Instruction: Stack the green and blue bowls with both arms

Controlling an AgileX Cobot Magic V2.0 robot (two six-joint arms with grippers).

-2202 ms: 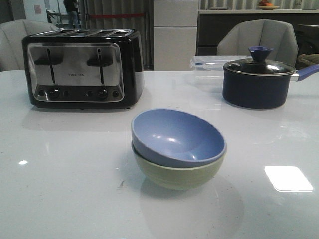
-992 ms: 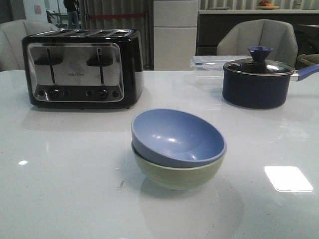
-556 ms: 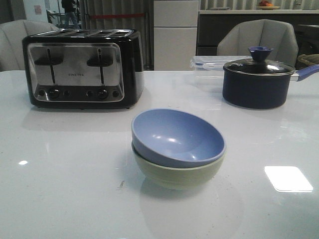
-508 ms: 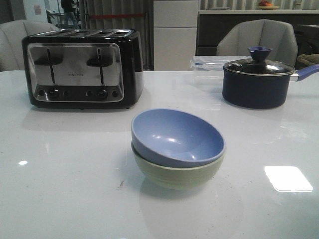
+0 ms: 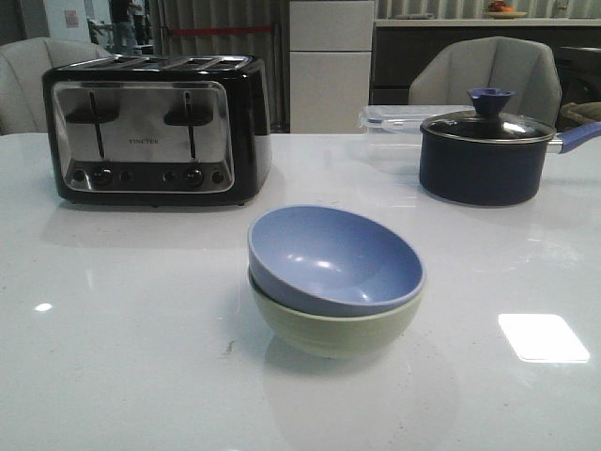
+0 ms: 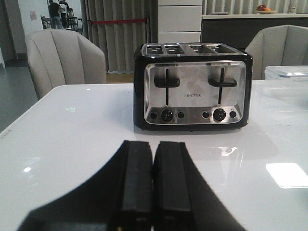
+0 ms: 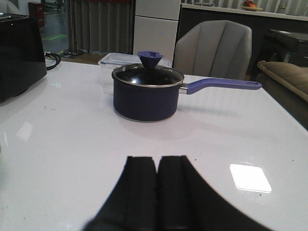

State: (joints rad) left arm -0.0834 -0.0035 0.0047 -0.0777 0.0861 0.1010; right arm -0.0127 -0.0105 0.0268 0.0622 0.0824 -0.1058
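Observation:
In the front view a blue bowl (image 5: 333, 258) sits nested in a green bowl (image 5: 329, 329) near the middle of the white table (image 5: 122, 357), tilted slightly. Neither arm shows in the front view. In the left wrist view my left gripper (image 6: 153, 147) is shut and empty, well above the table, pointing at the toaster. In the right wrist view my right gripper (image 7: 157, 161) is shut and empty, pointing at the saucepan. The bowls do not show in either wrist view.
A black and chrome toaster (image 5: 155, 127) (image 6: 192, 86) stands at the back left. A dark blue saucepan with a glass lid (image 5: 486, 155) (image 7: 147, 91) stands at the back right, a clear plastic box (image 5: 394, 122) behind it. Grey chairs stand beyond the table.

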